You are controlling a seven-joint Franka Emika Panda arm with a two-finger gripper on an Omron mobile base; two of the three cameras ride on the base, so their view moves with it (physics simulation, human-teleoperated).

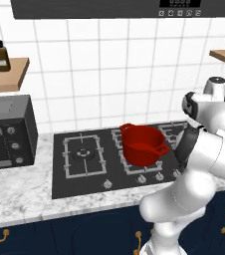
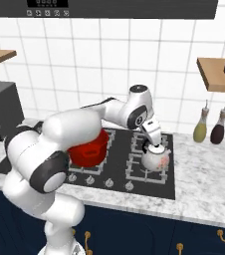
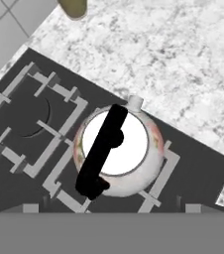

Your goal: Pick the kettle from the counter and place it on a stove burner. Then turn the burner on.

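Note:
The kettle is small and white and stands upright on the front right burner of the black stove. My gripper hangs just above it, jaws open and holding nothing. In the hand view I look straight down on the kettle. Its black handle arches across the pale lid and its spout points toward the marble counter. A row of knobs runs along the stove's front edge. In the left base view my own arm hides the kettle.
A red two-handled pot sits on the middle burners, close to the left of the kettle. A dark oven box stands on the counter at far left. Two bottles stand by the wall at right, under a wooden shelf.

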